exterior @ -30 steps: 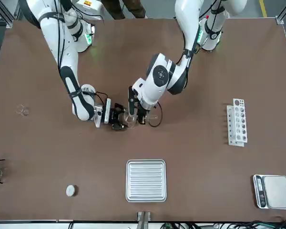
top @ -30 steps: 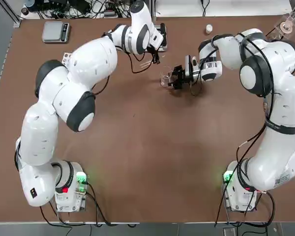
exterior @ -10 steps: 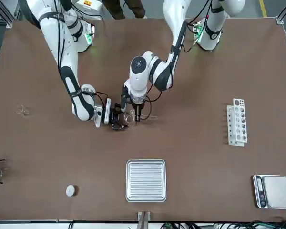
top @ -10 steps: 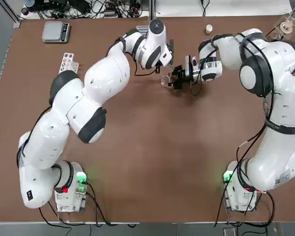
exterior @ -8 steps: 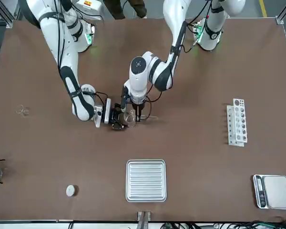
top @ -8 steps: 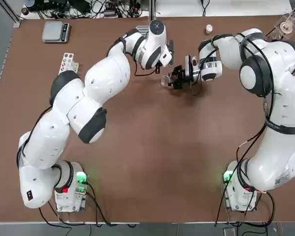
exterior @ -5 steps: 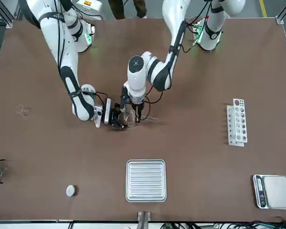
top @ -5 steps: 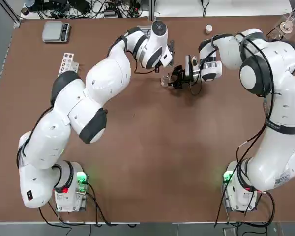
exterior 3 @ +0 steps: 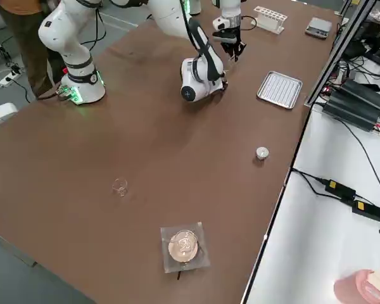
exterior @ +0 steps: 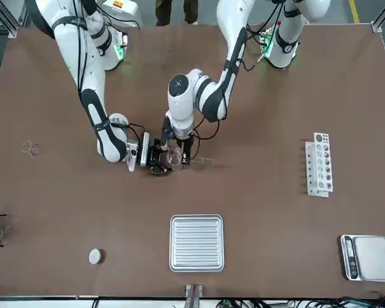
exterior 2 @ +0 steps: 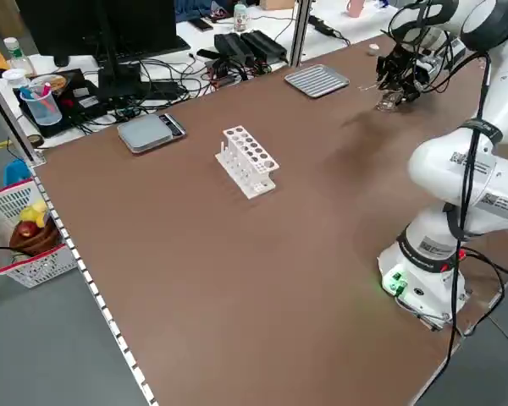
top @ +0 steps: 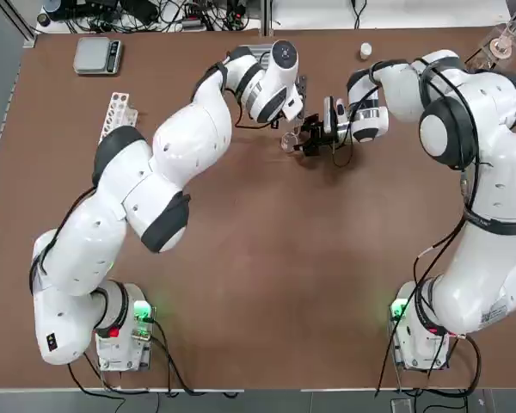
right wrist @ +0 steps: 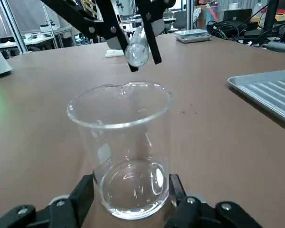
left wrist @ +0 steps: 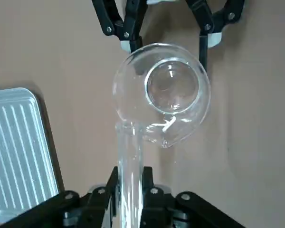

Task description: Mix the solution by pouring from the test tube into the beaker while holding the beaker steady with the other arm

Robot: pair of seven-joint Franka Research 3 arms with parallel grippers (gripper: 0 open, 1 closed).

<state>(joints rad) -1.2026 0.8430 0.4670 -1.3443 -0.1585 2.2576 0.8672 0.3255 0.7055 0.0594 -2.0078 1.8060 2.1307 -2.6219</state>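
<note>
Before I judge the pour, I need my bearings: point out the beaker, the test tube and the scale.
Beaker [right wrist: 133,185]: right wrist view, lower front wall.
Test tube [left wrist: 130,185]: left wrist view, mid-length.
Scale [exterior: 372,258]: front view, weighing plate.

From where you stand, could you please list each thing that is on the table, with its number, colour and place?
clear glass beaker: one, colourless, in the right pincer
clear glass test tube: one, colourless, in the left pincer, its end by the beaker
ribbed metal tray: one, silver, beyond the pincers
perforated plastic rack: one, white, left side
flat scale: one, silver-grey, far left
small round piece: one, white, far right
tiny clear glass piece: one, colourless, right side
clear bag with a round item: one, far right corner
robot arms: two, white, black pincers
</note>
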